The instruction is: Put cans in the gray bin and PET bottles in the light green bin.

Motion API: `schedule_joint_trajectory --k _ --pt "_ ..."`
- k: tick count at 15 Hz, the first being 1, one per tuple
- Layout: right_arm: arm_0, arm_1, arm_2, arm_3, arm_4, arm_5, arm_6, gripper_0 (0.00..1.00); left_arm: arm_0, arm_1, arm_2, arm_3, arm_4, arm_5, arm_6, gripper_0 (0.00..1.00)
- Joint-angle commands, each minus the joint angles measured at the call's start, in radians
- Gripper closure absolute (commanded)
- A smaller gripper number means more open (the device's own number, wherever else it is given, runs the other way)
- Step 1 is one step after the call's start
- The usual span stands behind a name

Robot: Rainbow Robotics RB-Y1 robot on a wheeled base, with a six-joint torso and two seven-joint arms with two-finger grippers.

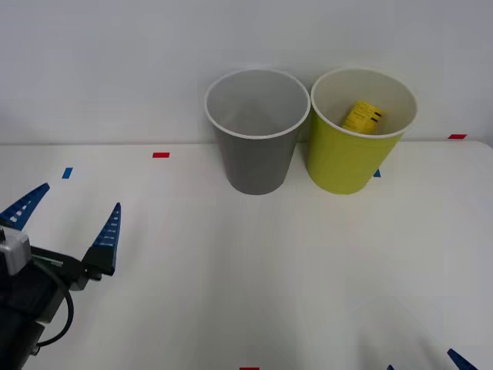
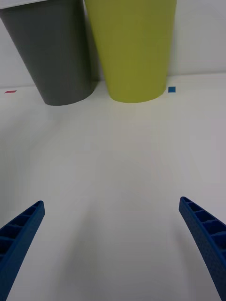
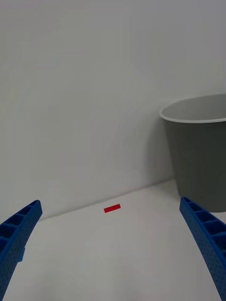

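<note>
PET bottle (image 1: 362, 115) w/ yellow label lies tilted inside the light green bin (image 1: 350, 166), far right on the worktop (image 1: 254, 270). Gray bin (image 1: 258, 162) stands just left of it, looks empty. No cans visible on the worktop, so sorting seems done. Left hand (image 1: 69, 223) sits near left, fingers spread wide, holding nothing. Right hand (image 2: 113, 235) near right, also wide open & empty, facing both bins.

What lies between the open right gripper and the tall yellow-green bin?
Nothing: in the right wrist view, bare white table runs from the open right gripper to the tall yellow-green cup-shaped bin; a small blue tape mark sits beside its base.
</note>
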Motion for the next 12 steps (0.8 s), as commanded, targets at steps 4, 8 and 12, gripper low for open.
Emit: schedule_joint_trajectory --k 4,8,12 --pt "0.0 0.0 0.0 0.0 0.0 0.0 0.0 0.01 0.223 0.032 -0.1 0.107 -0.026 -0.271 0.027 0.0" --pt "0.0 0.0 0.0 0.0 0.0 0.0 0.0 0.01 0.315 0.026 -0.152 0.199 -0.046 -0.421 0.022 0.0" --pt "0.0 0.0 0.0 0.0 0.0 0.0 0.0 0.01 0.351 -0.086 -0.164 0.339 -0.067 -0.513 -0.004 0.0"
